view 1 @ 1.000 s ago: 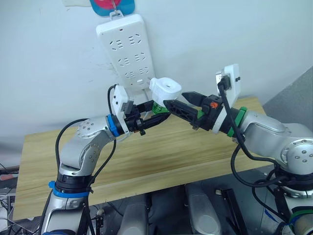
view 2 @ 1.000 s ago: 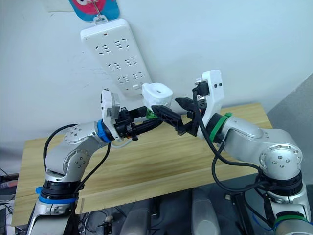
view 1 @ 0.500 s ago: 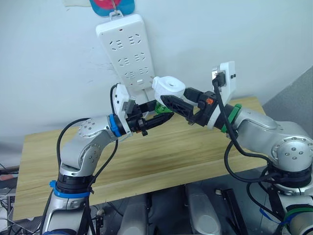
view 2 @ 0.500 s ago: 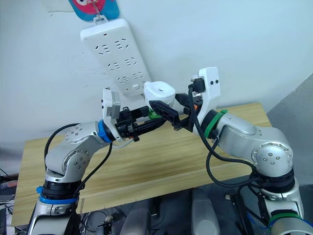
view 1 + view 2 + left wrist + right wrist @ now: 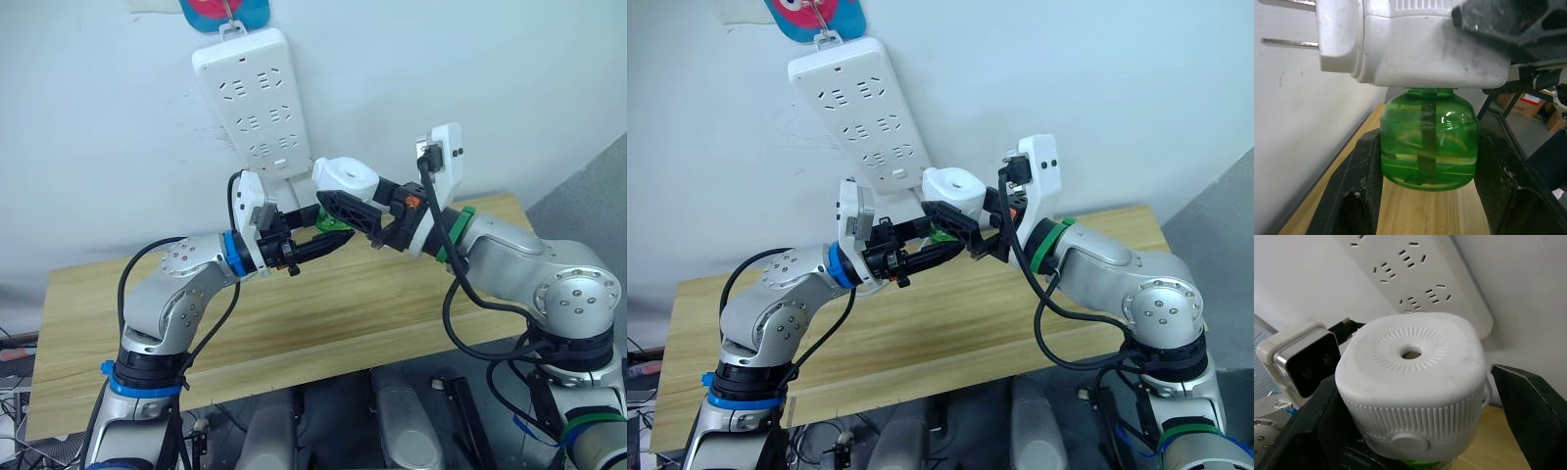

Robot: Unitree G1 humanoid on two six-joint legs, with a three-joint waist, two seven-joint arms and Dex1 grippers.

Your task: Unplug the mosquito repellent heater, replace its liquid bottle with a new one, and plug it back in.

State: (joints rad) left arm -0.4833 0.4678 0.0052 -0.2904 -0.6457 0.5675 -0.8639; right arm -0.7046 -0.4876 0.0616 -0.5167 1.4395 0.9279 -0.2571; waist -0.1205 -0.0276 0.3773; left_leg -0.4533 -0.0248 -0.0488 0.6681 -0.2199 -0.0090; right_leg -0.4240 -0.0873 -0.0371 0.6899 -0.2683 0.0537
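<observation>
Right gripper (image 5: pixel 345 206) nearer one heater (image 5: pixel 346 177)

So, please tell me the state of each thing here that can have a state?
mosquito repellent heater: unplugged, prongs bare, held in the air.
green liquid bottle: attached under the heater, partly filled.
left end effector: shut on the bottle.
right end effector: around the heater body.
power strip: hanging on the wall, visible sockets free.

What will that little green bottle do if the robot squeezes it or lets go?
The green bottle looks like stiff, smooth, see-through plastic, so it probably won't squash but could be slippery. It is only partly full, so likely light. The left tool grips its round sides below the white mosquito repellent heater; if dropped on the wooden table, it might roll.
</observation>
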